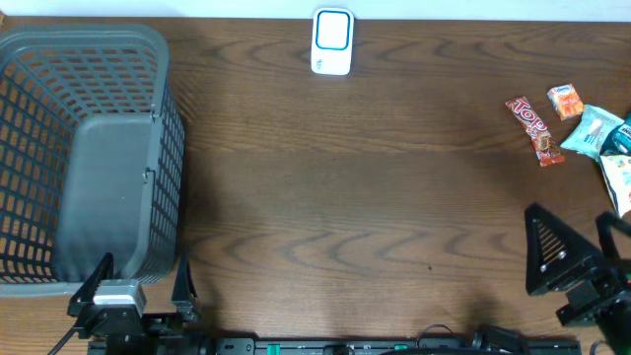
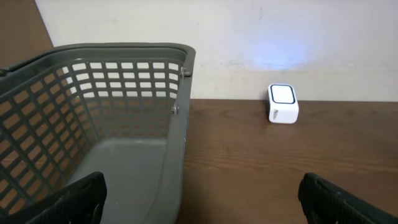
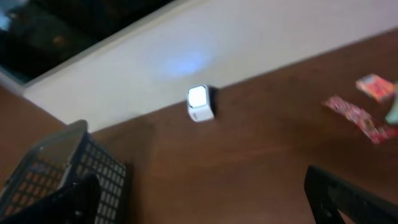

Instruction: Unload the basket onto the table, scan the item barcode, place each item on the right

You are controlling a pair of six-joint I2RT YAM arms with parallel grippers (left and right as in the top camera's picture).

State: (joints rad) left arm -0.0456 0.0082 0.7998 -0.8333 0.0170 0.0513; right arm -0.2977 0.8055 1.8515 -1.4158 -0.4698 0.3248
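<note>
Both grippers stand wide apart with nothing between their fingers. The left gripper (image 1: 141, 279) sits at the near edge of the table (image 1: 375, 197), well to the left of the white scanner (image 1: 332, 41), and the right gripper (image 1: 582, 235) sits at the near edge, well to its right. The snack packets lie far right of the scanner, untouched: a red candy bar (image 1: 534, 129), a small orange packet (image 1: 565, 101) just beside it, and a teal packet (image 1: 595, 131). A grey basket (image 1: 170, 138) stands left of the scanner.

Grey basket (image 1: 89, 39), white scanner (image 1: 332, 42), red wrapper (image 1: 534, 128)
</note>
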